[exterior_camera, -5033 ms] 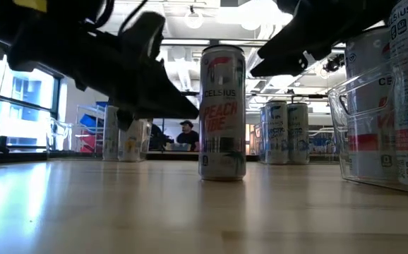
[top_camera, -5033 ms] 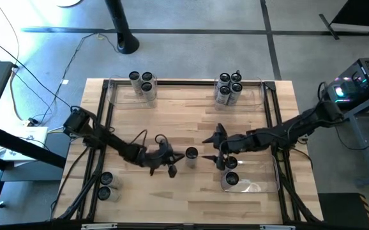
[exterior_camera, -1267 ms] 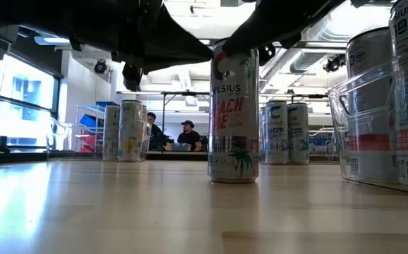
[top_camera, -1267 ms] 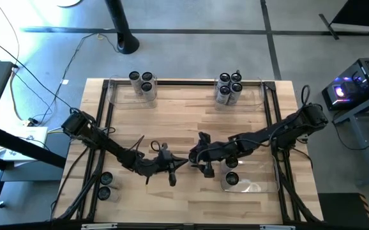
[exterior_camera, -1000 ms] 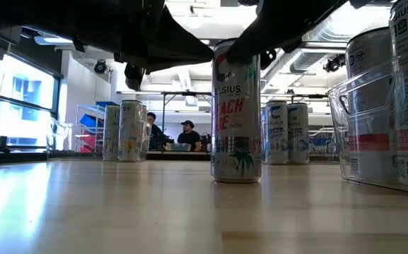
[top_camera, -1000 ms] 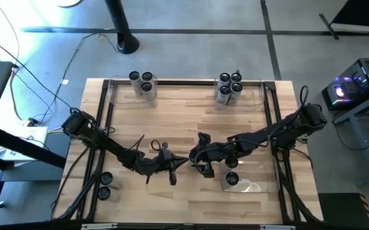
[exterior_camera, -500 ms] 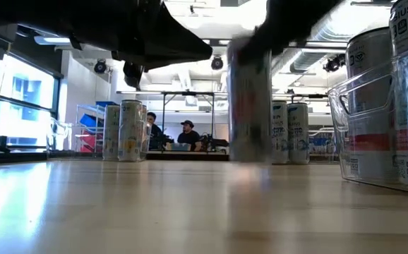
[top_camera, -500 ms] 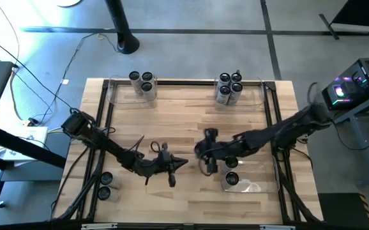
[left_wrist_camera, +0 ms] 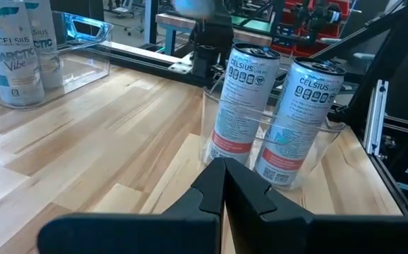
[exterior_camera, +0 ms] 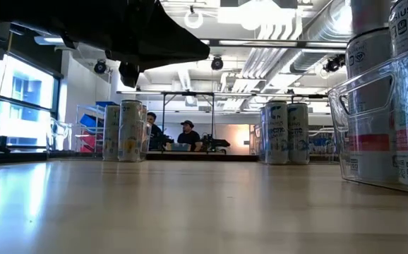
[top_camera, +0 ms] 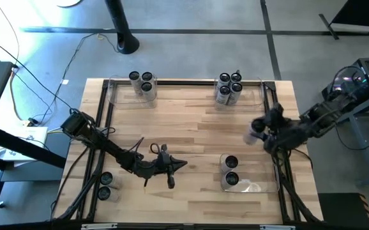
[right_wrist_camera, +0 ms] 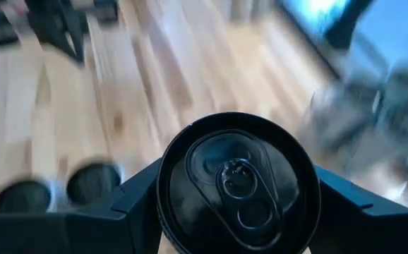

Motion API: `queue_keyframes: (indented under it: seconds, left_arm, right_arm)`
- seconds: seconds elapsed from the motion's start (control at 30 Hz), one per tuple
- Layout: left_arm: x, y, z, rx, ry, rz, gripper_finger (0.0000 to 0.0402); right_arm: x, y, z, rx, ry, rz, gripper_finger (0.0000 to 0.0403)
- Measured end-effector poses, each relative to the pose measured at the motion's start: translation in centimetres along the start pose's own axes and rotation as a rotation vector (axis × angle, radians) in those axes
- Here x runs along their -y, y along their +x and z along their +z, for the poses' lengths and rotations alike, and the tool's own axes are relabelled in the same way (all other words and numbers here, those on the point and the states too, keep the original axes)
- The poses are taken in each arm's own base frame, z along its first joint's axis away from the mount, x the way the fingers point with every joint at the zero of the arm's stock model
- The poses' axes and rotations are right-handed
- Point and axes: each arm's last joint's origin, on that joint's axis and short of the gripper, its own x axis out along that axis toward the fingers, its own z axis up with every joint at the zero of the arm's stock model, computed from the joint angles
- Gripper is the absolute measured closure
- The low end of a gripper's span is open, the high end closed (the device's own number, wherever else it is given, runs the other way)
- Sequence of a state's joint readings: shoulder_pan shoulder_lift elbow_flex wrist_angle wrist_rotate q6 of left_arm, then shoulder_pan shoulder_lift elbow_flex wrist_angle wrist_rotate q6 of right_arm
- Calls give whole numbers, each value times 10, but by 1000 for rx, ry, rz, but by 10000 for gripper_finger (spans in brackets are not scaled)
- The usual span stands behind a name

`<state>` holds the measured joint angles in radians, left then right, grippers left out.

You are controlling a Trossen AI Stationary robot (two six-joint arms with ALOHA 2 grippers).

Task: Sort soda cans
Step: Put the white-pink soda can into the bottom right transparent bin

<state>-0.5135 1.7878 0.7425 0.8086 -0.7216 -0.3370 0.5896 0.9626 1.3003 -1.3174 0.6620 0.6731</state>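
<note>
My right gripper (top_camera: pixel 258 130) is over the table's right side, raised and shut on a soda can (right_wrist_camera: pixel 236 185) with a dark round top. My left gripper (top_camera: pixel 177 165) hovers shut and holding nothing near the table's middle, its fingers (left_wrist_camera: pixel 224 189) pointing toward two cans (left_wrist_camera: pixel 243 106) in the near right clear bin (top_camera: pixel 255 185). Three cans (top_camera: pixel 143 85) stand in the far left bin and several cans (top_camera: pixel 229 88) in the far right bin. Two cans (top_camera: pixel 106 185) stand at the near left. My right gripper pinches the can between its two fingers, one on each opposite side of the wall just below the top rim (right_wrist_camera: pixel 163 197). The fingers slant downward at it. The can is lifted clear of the table, its top facing the wrist camera.
Bare wood lies across the table's middle (top_camera: pixel 191 128). Black frame rails (top_camera: pixel 272 108) run along the table's edges. In the low view people sit at a desk (exterior_camera: pixel 183 137) in the room beyond the table.
My right gripper has lifted the can off the table's middle and carried it up and toward the right edge, turning its wrist on the way. The can no longer stands in the low view. My left gripper has risen and moved a little sideways.
</note>
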Motion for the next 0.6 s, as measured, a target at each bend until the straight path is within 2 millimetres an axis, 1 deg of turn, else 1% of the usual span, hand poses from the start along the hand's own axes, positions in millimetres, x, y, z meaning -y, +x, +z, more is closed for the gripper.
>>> queue_keyframes:
  seconds: [0.03,0.1,0.17,0.23,0.4,0.6]
  left_arm:
    - [0,0,0,0,0,2,401]
    - [-1,1,0,1,-1,4,401]
    - [-1,1,0,0,0,4,401]
    - [-1,1,0,1,-2,4,401]
    - [-2,1,1,3,-3,7,402]
    - [-5,4,2,7,-8,19,401]
  right_arm:
    - [2,-1,-9,-33,36,5,163]
    - [2,2,-28,-94,72,16,163]
    - [-6,9,-43,-120,80,60,163]
    - [-19,17,-56,-124,82,122,163]
    - [-49,38,-84,-81,68,217,163]
    - [-63,65,-114,-1,38,177,163]
